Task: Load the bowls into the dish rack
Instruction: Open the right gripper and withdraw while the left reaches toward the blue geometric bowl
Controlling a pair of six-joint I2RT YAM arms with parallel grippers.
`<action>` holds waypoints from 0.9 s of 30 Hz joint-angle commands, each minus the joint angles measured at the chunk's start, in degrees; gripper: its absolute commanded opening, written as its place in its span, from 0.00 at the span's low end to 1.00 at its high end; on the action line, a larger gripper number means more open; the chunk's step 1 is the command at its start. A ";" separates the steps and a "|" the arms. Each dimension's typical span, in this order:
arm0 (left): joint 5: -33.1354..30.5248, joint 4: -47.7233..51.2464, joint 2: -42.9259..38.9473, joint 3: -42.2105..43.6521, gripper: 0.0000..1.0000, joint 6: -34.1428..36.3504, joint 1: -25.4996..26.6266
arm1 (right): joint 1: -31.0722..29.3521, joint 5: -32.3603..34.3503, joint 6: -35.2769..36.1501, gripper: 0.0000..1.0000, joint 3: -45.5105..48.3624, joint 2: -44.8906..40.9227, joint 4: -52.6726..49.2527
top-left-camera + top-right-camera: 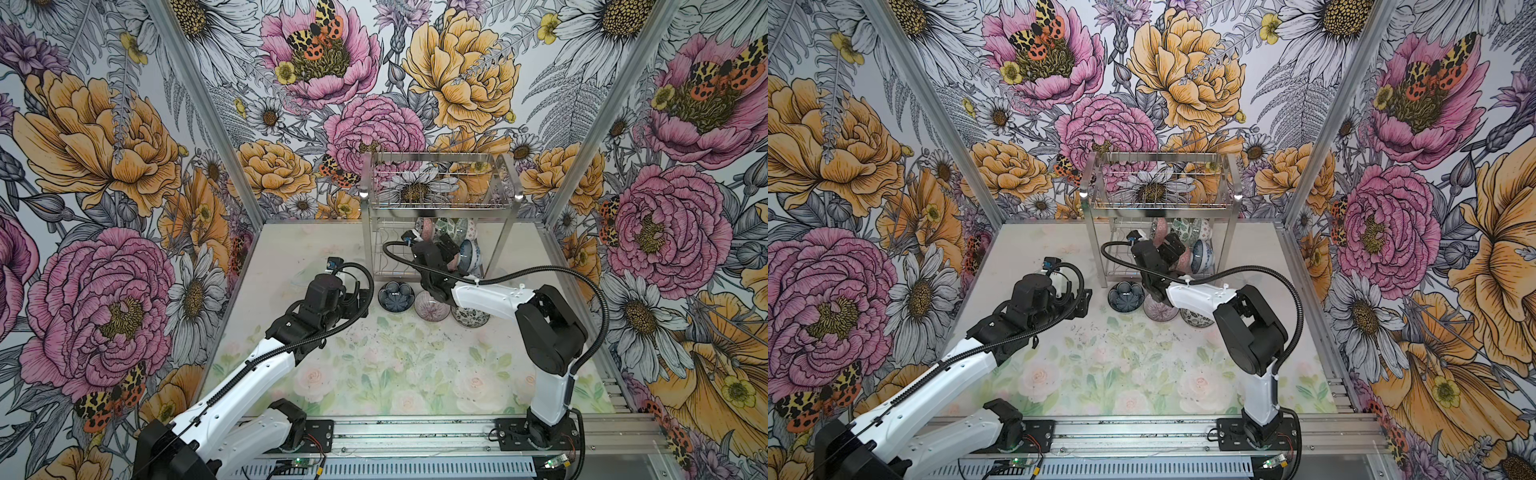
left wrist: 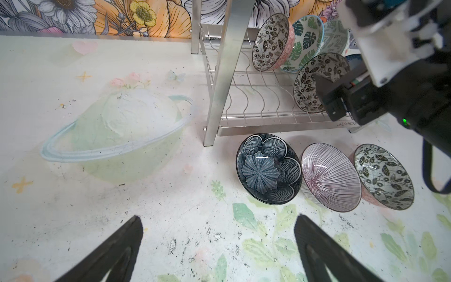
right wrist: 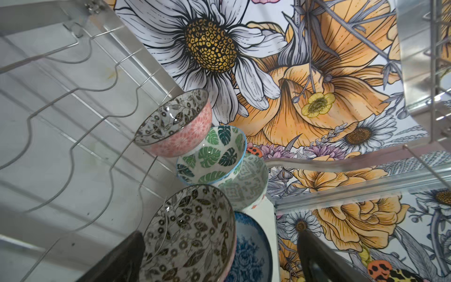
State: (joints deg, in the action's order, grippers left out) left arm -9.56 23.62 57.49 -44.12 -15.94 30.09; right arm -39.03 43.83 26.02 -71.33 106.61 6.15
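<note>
- Bowls are in two places. Three lie open side up on the worktop, in a row just in front of the dish rack. Five stand on edge in the rack's lower tier.
- Left pincer has its jaws spread wide with nothing between them. It is over bare worktop, left of the row and apart from it.
- Dark blue bowl, with a scalloped flower pattern, starts the row near the rack's front left leg.
- Pink-lined bowl comes next, rim to rim with the dark blue one.
- Leaf-print bowl, black and white inside and pink outside, ends the row. The right arm partly hides it in both top views.
- The dish rack stands at the back of the worktop, right of centre, by the flowered wall. It has a wire basket above and wavy wire dividers below.
- Right pincer reaches into the lower tier from the front, jaws wide apart and gripping nothing. A second leaf-print bowl stands between them. One finger is close by its rim, though I cannot tell whether it touches, and the other finger is well clear.
- A blue floral bowl leans just to the right of that one.
- Further back is a row of three, each leaning on the next: a third leaf-print bowl, a green-leaf bowl and a pale green patterned bowl.
</note>
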 commanded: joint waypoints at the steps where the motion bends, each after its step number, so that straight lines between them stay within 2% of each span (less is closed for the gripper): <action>1: 2.12 -2.98 1.06 1.37 0.99 -1.89 -0.56 | -1.25 -3.61 -6.96 1.00 3.79 -6.53 -1.11; 8: 3.66 -7.00 6.89 1.58 0.99 -3.50 -0.73 | -1.73 -12.89 -19.18 1.00 13.77 -21.87 -6.71; 13: 4.86 -9.60 13.41 0.84 0.99 -5.16 -0.88 | -1.16 -17.82 -24.79 1.00 17.54 -30.72 -11.19; 23: 7.05 -13.63 27.49 -4.07 0.99 -6.47 -0.89 | 1.63 -22.80 -29.70 1.00 21.82 -40.50 -14.52; 27: 8.37 -14.73 32.67 -6.68 0.92 -6.56 -0.78 | 2.63 -23.27 -30.37 1.00 22.90 -41.52 -14.77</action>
State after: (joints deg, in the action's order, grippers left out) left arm -3.42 12.08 88.09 -48.25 -21.67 29.71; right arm -36.97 22.17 -2.22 -49.08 66.39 -7.73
